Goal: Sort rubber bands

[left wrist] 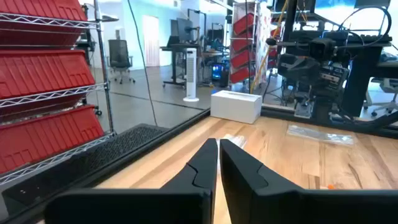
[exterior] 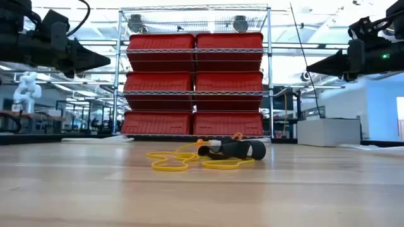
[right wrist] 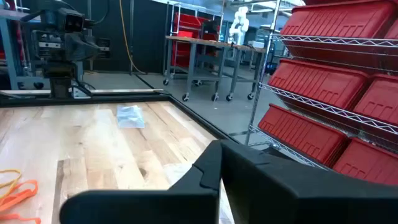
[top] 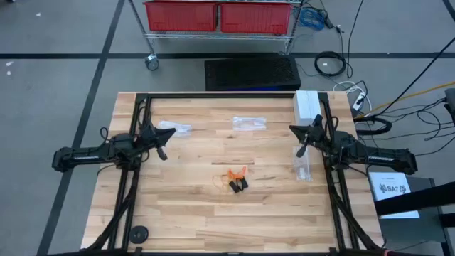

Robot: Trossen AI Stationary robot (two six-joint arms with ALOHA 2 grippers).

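the rubber bands [top: 237, 178] lie in a small heap: orange loops, black ones, and bright yellow loops that show best in the low view. the table [top: 192, 213] is light wood in pale butcher-block strips, with a black frame along its edges. both arms and their grippers are black. the clear bags [top: 249, 122] look whitish. beyond the table, red bins [exterior: 192, 85] fill a silver wire rack, and a white box [top: 307, 105] sits at the table's corner.

The left gripper [top: 163, 153] hangs above the table's left side, its fingers [left wrist: 205, 163] pressed nearly together and holding nothing. The right gripper [top: 300, 151] hangs opposite on the right, fingers [right wrist: 208, 165] closed, also empty.
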